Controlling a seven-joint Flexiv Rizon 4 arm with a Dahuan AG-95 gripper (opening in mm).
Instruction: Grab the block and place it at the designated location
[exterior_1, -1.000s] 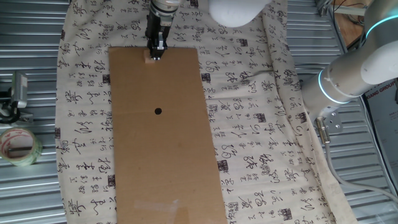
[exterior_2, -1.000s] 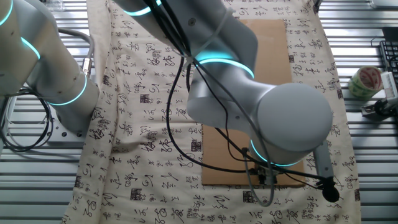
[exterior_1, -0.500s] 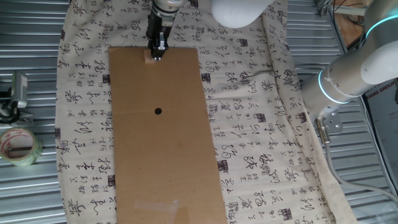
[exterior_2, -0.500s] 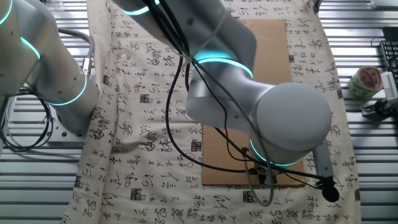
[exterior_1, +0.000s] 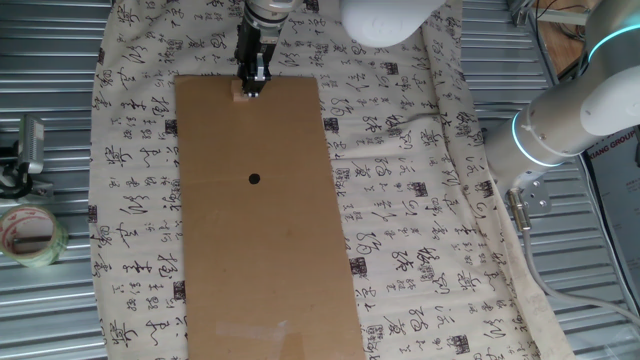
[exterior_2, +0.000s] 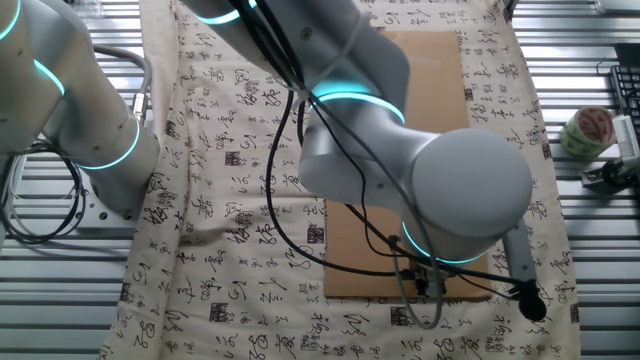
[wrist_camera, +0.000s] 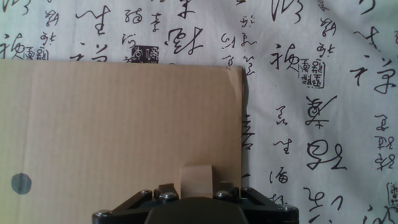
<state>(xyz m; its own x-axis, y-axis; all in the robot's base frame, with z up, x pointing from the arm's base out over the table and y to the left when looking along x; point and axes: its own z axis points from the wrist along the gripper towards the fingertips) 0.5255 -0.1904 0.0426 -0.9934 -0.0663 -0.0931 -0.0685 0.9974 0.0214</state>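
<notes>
The block (wrist_camera: 196, 179), a pale tan cube, rests on the brown cardboard sheet (wrist_camera: 124, 124) close to the middle of its far edge. My gripper (wrist_camera: 195, 188) stands straight over it, and its fingers (wrist_camera: 165, 188) press against both sides of the cube. In one fixed view the gripper (exterior_1: 251, 88) is at the sheet's top edge and the block (exterior_1: 238, 96) peeks out beside its tip. The black dot (exterior_1: 254, 180) lies mid-sheet, well away from the block, and also shows in the hand view (wrist_camera: 21, 183). In the other fixed view the arm hides block and dot.
The cardboard sheet (exterior_1: 260, 250) lies on a cloth with black calligraphy (exterior_1: 420, 200). A roll of tape (exterior_1: 28, 232) and a metal clip (exterior_1: 22, 150) sit on the metal table at the left. The arm's base (exterior_1: 570, 120) stands at the right.
</notes>
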